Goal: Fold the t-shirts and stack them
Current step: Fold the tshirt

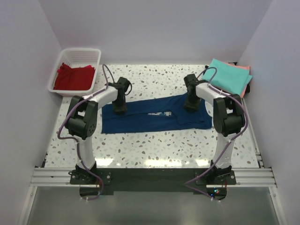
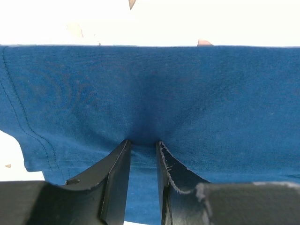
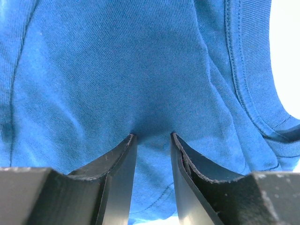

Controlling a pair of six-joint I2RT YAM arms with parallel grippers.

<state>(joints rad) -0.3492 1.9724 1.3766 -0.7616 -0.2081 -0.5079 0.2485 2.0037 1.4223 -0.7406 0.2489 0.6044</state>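
A navy blue t-shirt (image 1: pixel 150 119) lies on the speckled table as a long band folded lengthwise, with a sliver of pale print (image 1: pixel 159 114) showing at its middle. My left gripper (image 1: pixel 120 108) points down onto its left end. Its jaws (image 2: pixel 143 141) stand a little apart, the tips pressing into flat blue cloth (image 2: pixel 187 93). My right gripper (image 1: pixel 191 105) bears on the right end near the collar. It is open too (image 3: pixel 152 135), with its tips denting the cloth (image 3: pixel 117 70) and no fold pinched between them.
A white basket (image 1: pixel 79 50) at the back left holds a red t-shirt (image 1: pixel 72 77). At the back right a folded teal t-shirt (image 1: pixel 227 77) lies on a salmon-pink one (image 1: pixel 244 70). Walls close in the left, right and far sides.
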